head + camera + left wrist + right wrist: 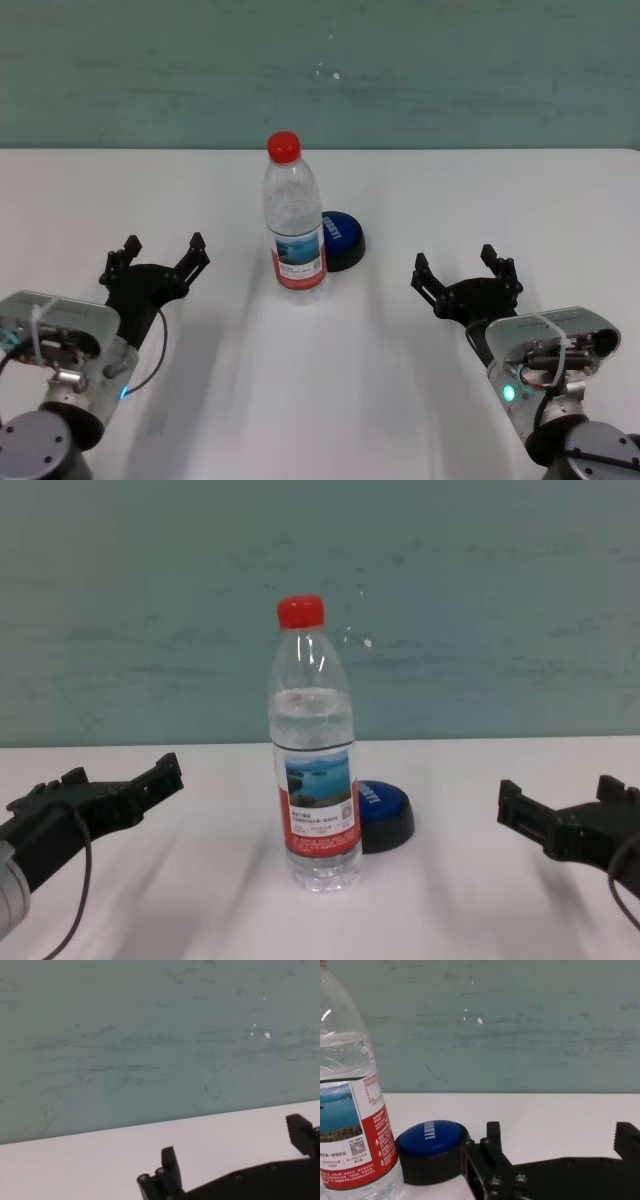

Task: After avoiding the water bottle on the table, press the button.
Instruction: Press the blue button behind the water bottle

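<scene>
The water bottle (294, 220) stands upright near the middle of the white table (480, 200), red cap on top; it also shows in the chest view (314, 770) and the right wrist view (355, 1110). The button (341, 239), blue dome on a black base, sits just behind and right of the bottle, close to it; it also shows in the chest view (382, 813) and the right wrist view (432, 1150). My left gripper (158, 254) is open and empty, left of the bottle. My right gripper (466, 268) is open and empty, right of the button.
A teal wall (320, 70) rises behind the table's far edge. Bare white tabletop lies between each gripper and the bottle and toward the near edge.
</scene>
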Controlling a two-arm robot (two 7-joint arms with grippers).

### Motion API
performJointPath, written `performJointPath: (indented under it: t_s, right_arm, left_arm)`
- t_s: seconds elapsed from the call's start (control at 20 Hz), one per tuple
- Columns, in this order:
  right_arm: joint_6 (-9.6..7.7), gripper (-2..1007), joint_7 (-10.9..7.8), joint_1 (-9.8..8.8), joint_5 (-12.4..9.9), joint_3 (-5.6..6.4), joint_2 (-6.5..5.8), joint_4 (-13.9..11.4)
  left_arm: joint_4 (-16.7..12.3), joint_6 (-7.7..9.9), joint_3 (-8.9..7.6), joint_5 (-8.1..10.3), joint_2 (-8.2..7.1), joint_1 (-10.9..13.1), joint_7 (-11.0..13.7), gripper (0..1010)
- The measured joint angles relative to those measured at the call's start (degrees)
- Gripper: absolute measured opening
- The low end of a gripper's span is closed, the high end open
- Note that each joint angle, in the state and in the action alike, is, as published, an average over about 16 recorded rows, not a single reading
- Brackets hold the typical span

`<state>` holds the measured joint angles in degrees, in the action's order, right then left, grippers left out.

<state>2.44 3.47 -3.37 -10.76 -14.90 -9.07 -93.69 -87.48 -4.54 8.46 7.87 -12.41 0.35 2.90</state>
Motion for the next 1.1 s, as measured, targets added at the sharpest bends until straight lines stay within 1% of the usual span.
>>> performJointPath:
  t_s: [1.1]
  right_arm:
    - [0.00,1004,0.00,0.00,0.00,0.00,0.00,0.00]
  left_arm:
    - [0.00,0.00,0.00,0.00,0.00,0.00,0.00,1000]
